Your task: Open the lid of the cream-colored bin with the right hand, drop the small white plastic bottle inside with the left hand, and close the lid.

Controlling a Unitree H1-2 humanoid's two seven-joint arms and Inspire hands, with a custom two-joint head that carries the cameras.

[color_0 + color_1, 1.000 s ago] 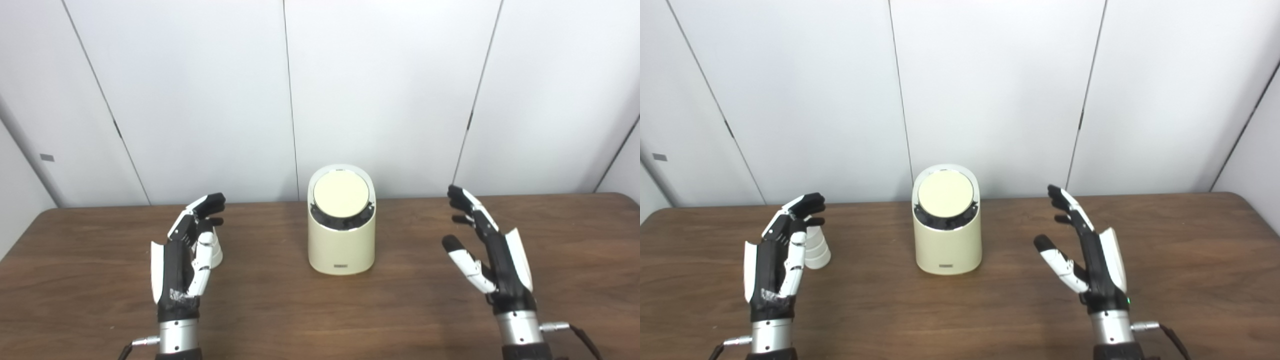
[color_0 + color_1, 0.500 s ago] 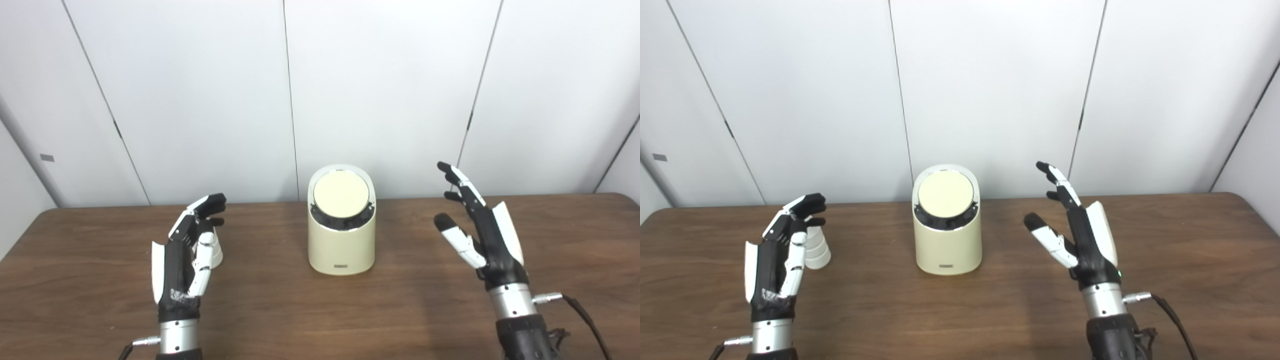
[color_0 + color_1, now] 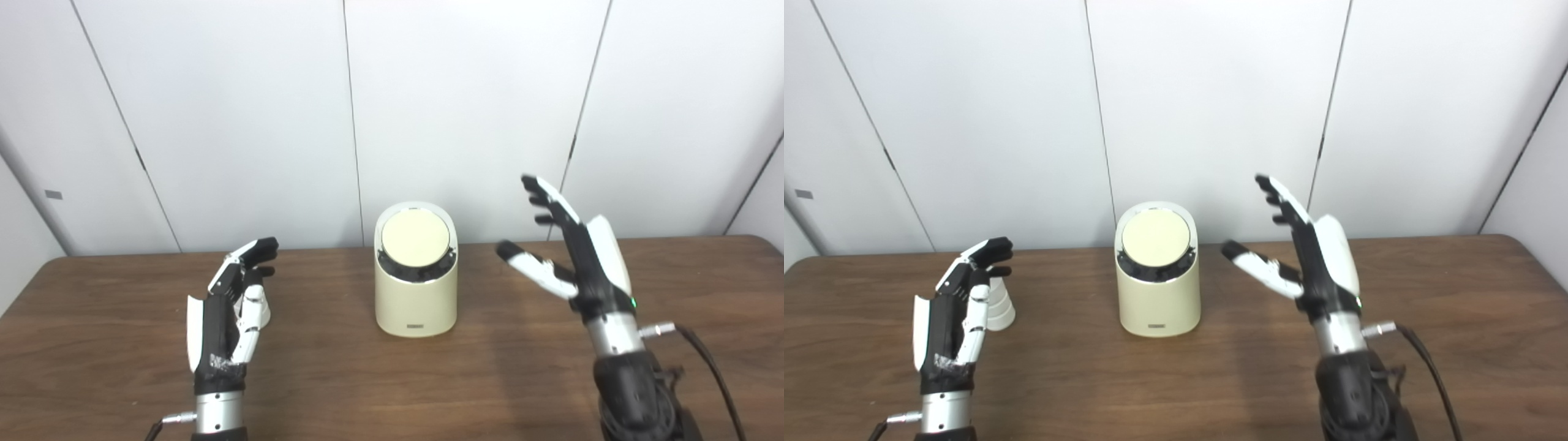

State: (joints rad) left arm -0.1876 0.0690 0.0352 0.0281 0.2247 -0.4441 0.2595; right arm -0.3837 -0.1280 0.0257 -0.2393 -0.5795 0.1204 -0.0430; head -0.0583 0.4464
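A cream-colored bin (image 3: 416,288) stands upright near the middle of a brown wooden table (image 3: 392,380), set toward the table's far edge, where white wall panels (image 3: 245,122) rise behind it. Its round lid (image 3: 416,239) is shut and tilts toward the camera inside a dark ring.

The right hand (image 3: 579,257) is raised above the table to the right of the bin, fingers spread and pointing up, thumb stretched out toward the bin. It holds nothing and touches nothing; a clear gap of bare table lies between the thumb tip and the bin's side. A black cable (image 3: 704,361) trails from its wrist toward the lower right corner.

The left hand (image 3: 952,318) is raised over the table, well to the left of the bin, palm turned inward, fingers loosely apart and slightly curled at the tips. It holds nothing. The small white bottle (image 3: 998,303) stands on the table just beyond that hand, partly hidden by the fingers; whether the fingertips touch its top cannot be told.

Open table runs between the bottle and the bin, and a broad strip lies in front of the bin toward the near edge. To the right of the right hand the table is open out to its rounded far corner.
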